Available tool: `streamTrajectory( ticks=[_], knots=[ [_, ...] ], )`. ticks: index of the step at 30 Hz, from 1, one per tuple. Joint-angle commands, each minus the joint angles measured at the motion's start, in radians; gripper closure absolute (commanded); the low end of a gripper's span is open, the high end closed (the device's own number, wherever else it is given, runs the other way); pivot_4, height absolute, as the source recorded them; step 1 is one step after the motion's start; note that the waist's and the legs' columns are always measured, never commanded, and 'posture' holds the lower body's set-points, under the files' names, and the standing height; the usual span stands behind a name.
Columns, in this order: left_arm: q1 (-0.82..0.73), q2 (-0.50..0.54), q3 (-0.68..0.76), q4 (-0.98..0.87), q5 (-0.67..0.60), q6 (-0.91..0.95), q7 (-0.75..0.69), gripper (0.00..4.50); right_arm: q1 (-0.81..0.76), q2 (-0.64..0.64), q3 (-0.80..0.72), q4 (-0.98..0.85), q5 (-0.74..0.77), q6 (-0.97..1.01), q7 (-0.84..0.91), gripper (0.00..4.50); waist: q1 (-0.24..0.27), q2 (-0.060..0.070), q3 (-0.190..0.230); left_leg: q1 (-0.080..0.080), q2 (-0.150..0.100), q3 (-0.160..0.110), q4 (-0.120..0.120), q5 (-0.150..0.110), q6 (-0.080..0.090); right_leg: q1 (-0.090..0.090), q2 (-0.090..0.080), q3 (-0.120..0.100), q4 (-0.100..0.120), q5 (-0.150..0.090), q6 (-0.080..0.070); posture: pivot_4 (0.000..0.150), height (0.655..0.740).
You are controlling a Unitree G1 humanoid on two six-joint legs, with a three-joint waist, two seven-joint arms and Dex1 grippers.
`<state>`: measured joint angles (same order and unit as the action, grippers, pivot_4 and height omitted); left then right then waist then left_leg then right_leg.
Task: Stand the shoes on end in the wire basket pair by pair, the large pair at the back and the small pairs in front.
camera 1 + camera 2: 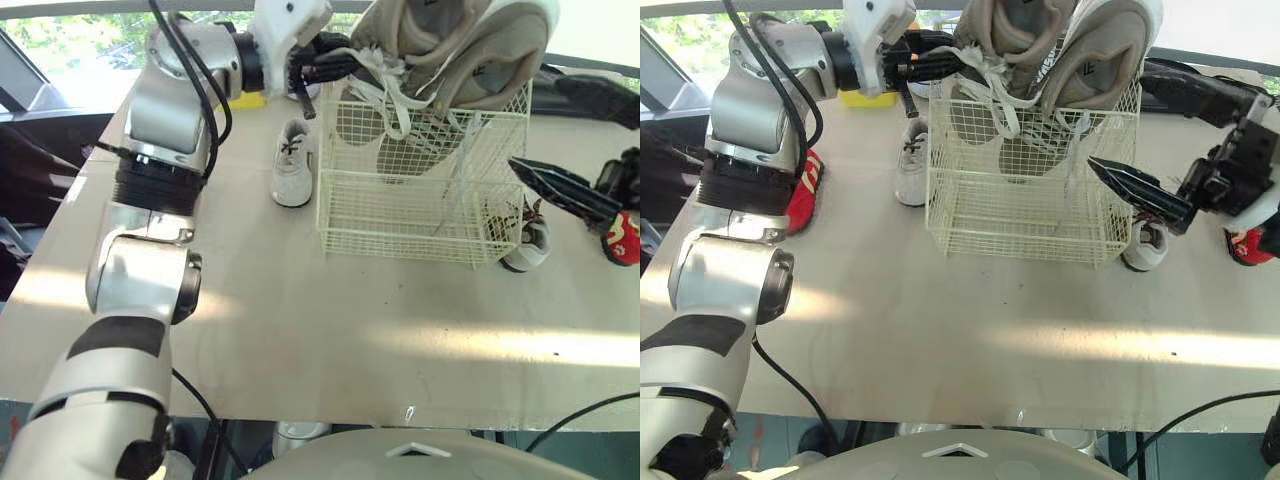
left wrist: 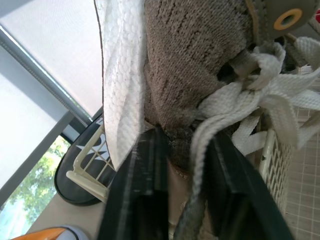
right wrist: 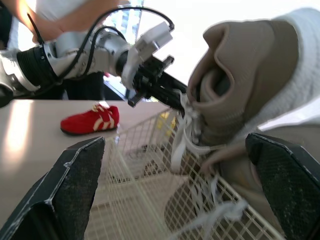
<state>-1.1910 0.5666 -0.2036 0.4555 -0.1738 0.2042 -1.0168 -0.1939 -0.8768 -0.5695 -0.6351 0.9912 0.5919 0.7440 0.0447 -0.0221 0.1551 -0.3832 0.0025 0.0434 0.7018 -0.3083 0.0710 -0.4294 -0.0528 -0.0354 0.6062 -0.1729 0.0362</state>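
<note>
1. A red shoe [image 1: 805,190] is lying on the table [image 1: 300,330] at the far left, well apart from the basket and not yet packed.
2. The left gripper [image 1: 340,62] is reaching over the basket's back left corner, pinching the laced upper of the left large shoe [image 1: 400,30].
3. A white shoe [image 1: 292,165] is lying just left of the basket, outside it.
4. The basket [image 1: 395,235] is holding the large pair [image 1: 470,50] and nothing else. Both shoes are standing on end at the back and rising above the rim, and the front half is sitting bare.
5. The right gripper [image 3: 172,145] is hovering by the basket's right wall with fingers spread wide, gripping nothing.
6. A patterned shoe [image 1: 527,240] is sitting just beside the right wall, outside it, and a second red shoe [image 1: 622,240] is lying farther right.
7. Judging by this, the large-pair step is looking nearly finished, waiting only on the left gripper letting go. All the small shoes are waiting to go in front.
</note>
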Motion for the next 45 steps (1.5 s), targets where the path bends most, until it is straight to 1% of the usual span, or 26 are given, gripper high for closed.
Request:
streamTrajectory(
  ticks=[1, 4, 7, 12, 13, 16, 19, 22, 25, 27, 29, 30, 32, 33, 34, 36, 37, 38, 39, 40, 41, 42, 43, 44, 45],
  knots=[
    [-0.027, -0.044, 0.014, 0.032, 0.002, 0.009, -0.018, 4.15, 0.056, -0.016, -0.111, -0.068, 0.038, 0.01, -0.039, 0.0, 0.002, 0.0, 0.0, 0.0, 0.0, 0.0, 0.0, 0.0, 0.0, 0.0, 0.0, 0.0, 0.0, 0.0, 0.0, 0.15, 0.74],
    [-0.049, -0.078, 0.088, 0.033, -0.039, 0.138, 0.046, 4.15, 0.097, -0.018, -0.148, -0.086, 0.054, 0.016, -0.065, 0.0, 0.006, 0.0, 0.0, 0.0, 0.0, -0.001, 0.002, -0.002, 0.004, 0.0, -0.001, 0.0, 0.0, 0.0, 0.0, 0.15, 0.74],
    [-0.013, -0.079, 0.134, -0.041, -0.059, 0.266, 0.098, 4.15, 0.14, -0.012, -0.178, -0.102, 0.071, 0.018, -0.085, 0.0, 0.002, -0.001, 0.0, 0.0, 0.0, 0.0, 0.002, -0.003, 0.005, 0.0, -0.001, 0.001, 0.001, 0.0, 0.0, 0.15, 0.74],
    [0.161, -0.085, 0.177, -0.326, -0.115, 0.504, 0.193, 4.15, 0.217, 0.001, -0.219, -0.122, 0.094, 0.014, -0.11, 0.0, -0.013, 0.0, 0.0, 0.002, 0.002, 0.0, 0.002, -0.002, 0.003, 0.0, -0.002, 0.006, 0.002, 0.002, 0.004, 0.15, 0.74],
    [0.193, -0.082, 0.175, -0.374, -0.119, 0.529, 0.203, 4.15, 0.23, 0.002, -0.223, -0.126, 0.099, 0.011, -0.115, 0.0, -0.014, 0.0, 0.0, 0.002, 0.002, 0.0, 0.002, 0.0, 0.0, 0.0, -0.003, 0.006, 0.002, 0.002, 0.004, 0.15, 0.74],
    [0.334, -0.083, 0.163, -0.537, -0.14, 0.661, 0.26, 4.15, 0.282, 0.018, -0.229, -0.134, 0.082, -0.003, -0.104, 0.0, -0.009, 0.001, -0.002, 0.003, 0.002, 0.0, 0.001, 0.0, 0.0, 0.001, -0.003, 0.006, 0.003, 0.002, 0.004, 0.15, 0.74],
    [0.4, -0.098, 0.179, -0.632, -0.176, 0.767, 0.314, 4.16, 0.306, 0.029, -0.226, -0.137, 0.077, -0.019, -0.102, 0.0, -0.008, 0.002, -0.004, 0.004, 0.002, 0.0, 0.001, 0.0, 0.0, 0.003, -0.004, 0.007, 0.002, 0.001, 0.002, 0.15, 0.74],
    [0.411, -0.089, 0.183, -0.66, -0.189, 0.783, 0.324, 4.16, 0.308, 0.032, -0.216, -0.137, 0.079, -0.03, -0.103, 0.0, -0.008, 0.004, -0.006, 0.005, 0.002, 0.002, 0.001, -0.001, 0.002, 0.003, -0.003, 0.008, 0.001, -0.001, 0.0, 0.15, 0.74],
    [0.403, -0.086, 0.191, -0.635, -0.193, 0.797, 0.333, 4.16, 0.301, 0.033, -0.2, -0.125, 0.074, -0.044, -0.097, 0.0, -0.009, 0.006, -0.008, 0.006, 0.002, 0.002, 0.001, -0.002, 0.003, 0.003, 0.001, 0.008, 0.002, -0.001, 0.0, 0.15, 0.74],
    [0.339, -0.148, 0.291, -0.584, -0.253, 0.895, 0.391, 4.16, 0.292, 0.031, -0.188, -0.118, 0.07, -0.05, -0.096, 0.0, -0.009, 0.006, -0.008, 0.006, 0.002, 0.002, 0.0, -0.002, 0.003, 0.003, 0.002, 0.008, 0.002, -0.001, 0.0, 0.15, 0.74],
    [0.295, -0.175, 0.342, -0.554, -0.282, 0.947, 0.422, 4.17, 0.286, 0.03, -0.18, -0.114, 0.07, -0.054, -0.098, 0.0, -0.006, 0.005, -0.007, 0.005, 0.002, 0.002, 0.001, -0.002, 0.003, 0.003, 0.002, 0.007, 0.002, -0.001, 0.001, 0.15, 0.74],
    [0.29, -0.17, 0.341, -0.548, -0.283, 0.965, 0.424, 4.17, 0.283, 0.029, -0.176, -0.113, 0.069, -0.055, -0.099, 0.0, -0.007, 0.005, -0.007, 0.005, 0.001, 0.001, 0.001, -0.002, 0.003, 0.003, 0.002, 0.007, 0.002, -0.002, 0.002, 0.15, 0.74],
    [0.328, -0.117, 0.269, -0.568, -0.269, 0.976, 0.397, 4.17, 0.273, 0.029, -0.162, -0.107, 0.067, -0.057, -0.102, 0.0, -0.012, 0.006, -0.008, 0.006, 0.001, 0.002, 0.001, -0.002, 0.003, 0.003, 0.002, 0.006, 0.002, -0.002, 0.003, 0.15, 0.74],
    [0.34, -0.112, 0.262, -0.579, -0.271, 0.97, 0.398, 4.17, 0.27, 0.028, -0.155, -0.104, 0.064, -0.056, -0.104, 0.0, -0.016, 0.006, -0.008, 0.006, 0.001, 0.003, 0.001, -0.002, 0.003, 0.003, 0.002, 0.007, 0.002, -0.002, 0.002, 0.15, 0.74],
    [0.346, -0.111, 0.26, -0.586, -0.276, 0.963, 0.401, 4.17, 0.268, 0.027, -0.151, -0.1, 0.062, -0.056, -0.103, 0.0, -0.018, 0.007, -0.009, 0.007, 0.001, 0.003, 0.0, -0.002, 0.003, 0.003, 0.002, 0.007, 0.002, -0.002, 0.002, 0.15, 0.74],
    [0.338, -0.123, 0.305, -0.601, -0.303, 0.954, 0.411, 4.17, 0.268, 0.025, -0.153, -0.099, 0.068, -0.051, -0.109, 0.0, -0.022, 0.008, -0.009, 0.007, 0.001, 0.003, 0.0, -0.002, 0.002, 0.003, 0.002, 0.009, 0.002, -0.002, 0.001, 0.15, 0.74],
    [0.338, -0.117, 0.322, -0.611, -0.319, 0.954, 0.403, 3.15, 0.269, 0.025, -0.156, -0.099, 0.07, -0.049, -0.114, 0.0, -0.023, 0.008, -0.009, 0.007, 0.001, 0.003, 0.0, -0.002, 0.002, 0.003, 0.002, 0.009, 0.002, -0.002, 0.001, 0.15, 0.74],
    [0.344, -0.111, 0.342, -0.628, -0.333, 0.949, 0.401, 2.76, 0.271, 0.024, -0.159, -0.1, 0.07, -0.047, -0.117, 0.0, -0.023, 0.008, -0.009, 0.007, 0.001, 0.003, 0.0, -0.002, 0.002, 0.003, 0.001, 0.009, 0.003, -0.002, 0.001, 0.15, 0.74],
    [0.35, -0.107, 0.363, -0.643, -0.347, 0.951, 0.405, 2.23, 0.274, 0.024, -0.162, -0.101, 0.07, -0.046, -0.12, 0.0, -0.024, 0.008, -0.009, 0.007, 0.001, 0.003, 0.0, -0.002, 0.002, 0.003, 0.001, 0.009, 0.003, -0.001, 0.001, 0.15, 0.74],
    [0.355, -0.105, 0.374, -0.654, -0.359, 0.952, 0.412, 1.87, 0.277, 0.024, -0.165, -0.1, 0.068, -0.046, -0.12, 0.0, -0.026, 0.008, -0.009, 0.007, 0.001, 0.003, 0.0, -0.002, 0.002, 0.003, 0.0, 0.009, 0.003, -0.001, 0.001, 0.15, 0.74],
    [0.37, -0.093, 0.398, -0.679, -0.382, 0.955, 0.408, 1.32, 0.283, 0.025, -0.165, -0.1, 0.07, -0.041, -0.124, 0.0, -0.027, 0.007, -0.009, 0.007, 0.001, 0.003, 0.0, -0.001, 0.001, 0.003, 0.0, 0.009, 0.003, -0.001, 0.001, 0.15, 0.74],
    [0.384, -0.084, 0.421, -0.7, -0.404, 0.964, 0.407, 1.01, 0.289, 0.026, -0.166, -0.1, 0.074, -0.037, -0.126, 0.0, -0.028, 0.007, -0.009, 0.007, 0.002, 0.002, 0.0, 0.0, 0.0, 0.003, -0.001, 0.009, 0.003, -0.001, 0.001, 0.15, 0.74],
    [0.401, -0.074, 0.449, -0.725, -0.435, 0.97, 0.399, 0.5, 0.294, 0.026, -0.166, -0.098, 0.077, -0.031, -0.131, 0.0, -0.03, 0.007, -0.009, 0.007, 0.002, 0.002, 0.0, 0.0, 0.0, 0.003, -0.001, 0.009, 0.003, -0.001, 0.001, 0.15, 0.74],
    [0.418, -0.062, 0.472, -0.749, -0.467, 0.98, 0.388, 0.15, 0.298, 0.025, -0.163, -0.096, 0.078, -0.025, -0.138, 0.0, -0.032, 0.007, -0.008, 0.007, 0.002, 0.003, 0.0, 0.0, 0.0, 0.003, -0.001, 0.009, 0.003, -0.001, 0.001, 0.15, 0.74],
    [0.434, -0.052, 0.489, -0.77, -0.498, 0.99, 0.378, 0.06, 0.301, 0.024, -0.161, -0.093, 0.075, -0.021, -0.144, 0.0, -0.034, 0.007, -0.008, 0.007, 0.002, 0.003, 0.0, 0.0, 0.0, 0.003, -0.002, 0.01, 0.003, -0.001, 0.001, 0.15, 0.74]
  ],
)
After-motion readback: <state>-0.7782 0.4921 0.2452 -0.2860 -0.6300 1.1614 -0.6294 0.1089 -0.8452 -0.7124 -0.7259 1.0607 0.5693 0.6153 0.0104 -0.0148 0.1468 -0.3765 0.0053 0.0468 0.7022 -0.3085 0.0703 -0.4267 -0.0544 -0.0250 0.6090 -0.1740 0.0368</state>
